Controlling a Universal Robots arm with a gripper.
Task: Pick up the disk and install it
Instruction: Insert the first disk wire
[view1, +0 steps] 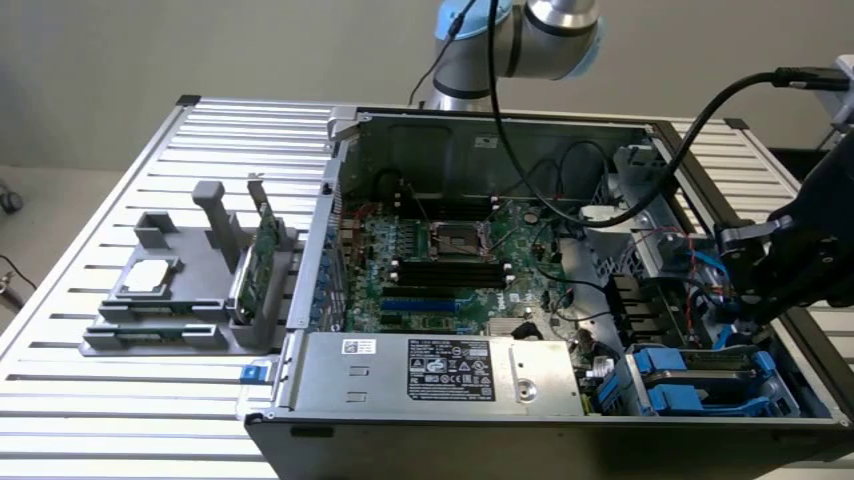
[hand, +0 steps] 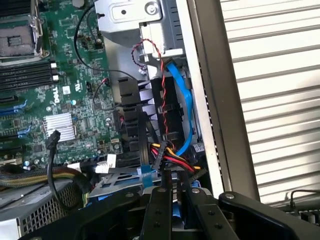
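The disk (view1: 707, 372) has a silver-grey body in a bright blue carrier. It sits low in the drive bay at the open computer case's front corner, on the exterior view's right. In the wrist view the disk (hand: 115, 181) shows as a grey plate with blue edges just beyond my fingers. My black gripper (view1: 742, 330) is over the cables behind that bay. The two fingers (hand: 160, 210) of the gripper (hand: 176, 210) stand close together, with a strip of the blue carrier showing between them. Most of the disk is in plain sight on the exterior view.
A blue data cable (hand: 185, 110) and red-black wires run just beside the bay, against the case wall (hand: 200, 100). The power supply (view1: 441, 370) and motherboard (view1: 454, 250) take up the case. On the slatted table's left, a grey fixture (view1: 174, 300) holds a silver chip (view1: 147, 275) and a green card (view1: 267, 250).
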